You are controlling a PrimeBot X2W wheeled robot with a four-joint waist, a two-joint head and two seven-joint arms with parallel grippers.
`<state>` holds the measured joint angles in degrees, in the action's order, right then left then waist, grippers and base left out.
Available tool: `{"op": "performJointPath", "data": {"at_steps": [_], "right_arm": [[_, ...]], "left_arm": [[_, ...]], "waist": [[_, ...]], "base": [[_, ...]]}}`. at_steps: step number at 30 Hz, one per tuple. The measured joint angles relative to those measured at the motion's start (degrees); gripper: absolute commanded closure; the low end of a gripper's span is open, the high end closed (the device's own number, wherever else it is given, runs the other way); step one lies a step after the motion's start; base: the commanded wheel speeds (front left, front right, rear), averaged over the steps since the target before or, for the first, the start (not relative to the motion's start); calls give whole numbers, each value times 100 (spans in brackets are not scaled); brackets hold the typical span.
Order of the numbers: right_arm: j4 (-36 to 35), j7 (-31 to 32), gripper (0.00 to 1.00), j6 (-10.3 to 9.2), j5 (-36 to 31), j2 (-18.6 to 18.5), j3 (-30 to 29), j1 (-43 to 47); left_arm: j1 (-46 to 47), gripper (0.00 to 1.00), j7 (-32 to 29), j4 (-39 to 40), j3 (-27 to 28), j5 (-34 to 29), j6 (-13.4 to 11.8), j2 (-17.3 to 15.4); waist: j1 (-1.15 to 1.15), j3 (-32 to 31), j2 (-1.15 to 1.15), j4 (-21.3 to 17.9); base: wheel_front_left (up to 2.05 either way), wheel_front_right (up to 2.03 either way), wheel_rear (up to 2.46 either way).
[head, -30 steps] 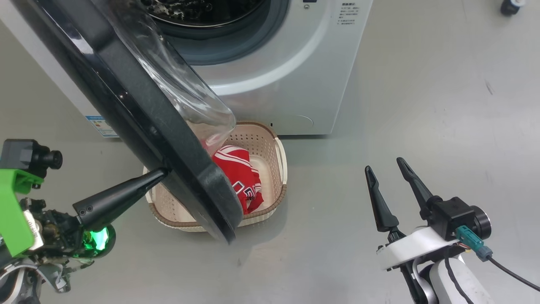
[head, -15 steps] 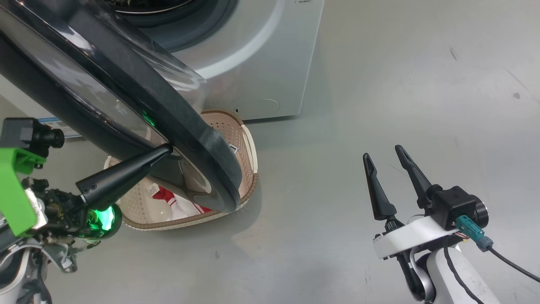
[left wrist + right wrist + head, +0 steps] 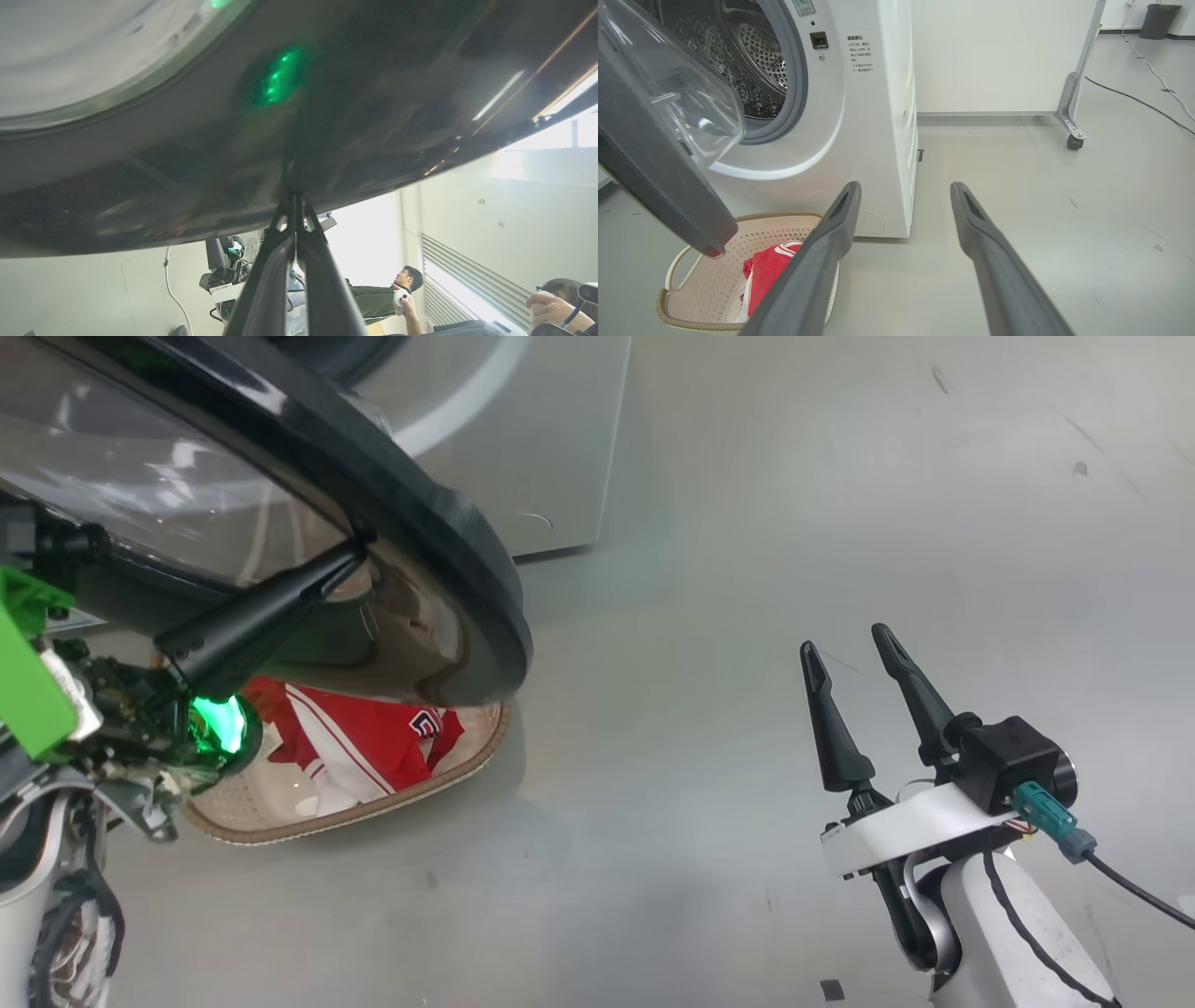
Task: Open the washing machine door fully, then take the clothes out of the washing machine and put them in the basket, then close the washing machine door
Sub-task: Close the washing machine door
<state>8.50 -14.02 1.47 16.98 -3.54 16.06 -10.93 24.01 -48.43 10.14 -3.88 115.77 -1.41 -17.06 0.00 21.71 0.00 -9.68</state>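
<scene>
The washing machine door stands partly open, its black ring and glass bowl angled out over the basket. My left gripper is shut, its tip pressed against the door's glossy outer ring. The two fingers lie together with nothing between them. The white washing machine shows its steel drum. On the floor before it, the cream basket holds red clothes with white stripes. My right gripper hangs open over bare floor to the right, well away from the door.
Grey floor stretches to the right of the machine. A white panel on a castor leg stands at the back right, with a cable on the floor beyond. Two seated persons appear behind the door's edge in the left wrist view.
The head camera has moved, shifting machine and basket left and up. The door's outer face now shows more. My left fingertip stays against the door; the right gripper stays open.
</scene>
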Motion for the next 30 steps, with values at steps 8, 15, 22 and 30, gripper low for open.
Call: {"op": "performJointPath", "data": {"at_steps": [8, 15, 22, 30], "right_arm": [[71, -16, 0, 43, 31, 9, -5, -161], [74, -16, 0, 92, 60, 31, 3, -300], [96, -18, 0, 98, 68, 36, -5, -323], [124, -44, 0, 99, 109, 52, -30, -355]], "left_arm": [[563, 100, 243, -365, -56, -158, -16, 142], [991, 100, 523, -805, -36, -417, -80, 198], [1421, 100, 824, -1265, -36, -723, -82, 253], [1778, 100, 1161, -1702, 24, -915, -79, 345]], "waist": [[0, 197, 0, -202], [0, 266, 0, -350], [0, 295, 0, -476], [0, 309, 0, -564]], "base": [[0, 0, 0], [0, 0, 0], [0, 0, 0], [0, 0, 0]]}}
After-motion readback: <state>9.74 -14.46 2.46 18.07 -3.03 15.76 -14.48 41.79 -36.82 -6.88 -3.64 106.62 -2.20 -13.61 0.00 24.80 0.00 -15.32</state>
